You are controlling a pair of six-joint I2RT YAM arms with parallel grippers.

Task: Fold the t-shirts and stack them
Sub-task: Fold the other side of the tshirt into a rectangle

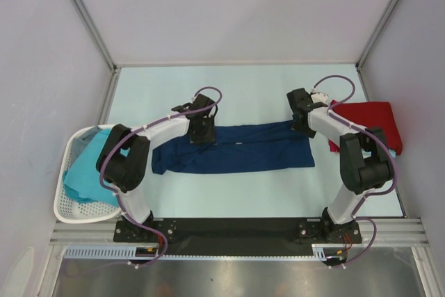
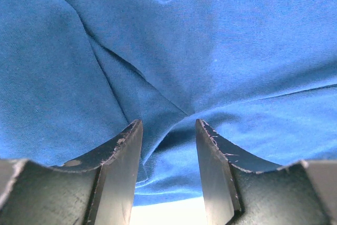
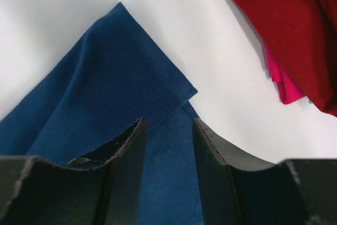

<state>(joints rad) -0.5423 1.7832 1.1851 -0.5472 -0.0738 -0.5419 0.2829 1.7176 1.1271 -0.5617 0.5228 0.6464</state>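
Observation:
A navy blue t-shirt [image 1: 236, 149] lies folded into a long strip across the middle of the table. My left gripper [image 1: 204, 130] hangs over its upper left part. In the left wrist view the left gripper [image 2: 168, 122] is open, with wrinkled blue cloth [image 2: 200, 61] under and between the fingers, not pinched. My right gripper [image 1: 300, 120] is above the strip's upper right corner. The right gripper [image 3: 167, 120] is open over that layered navy corner [image 3: 121, 77], holding nothing. A red t-shirt [image 1: 368, 126] lies folded at the right, and the red t-shirt [image 3: 284, 19] also shows beyond the right fingers.
A white perforated basket [image 1: 66, 206] stands at the left table edge with turquoise t-shirts [image 1: 87, 172] inside. Pale walls and metal frame posts [image 1: 87, 15] enclose the table. The arm bases sit on a black rail [image 1: 229, 229] at the near edge.

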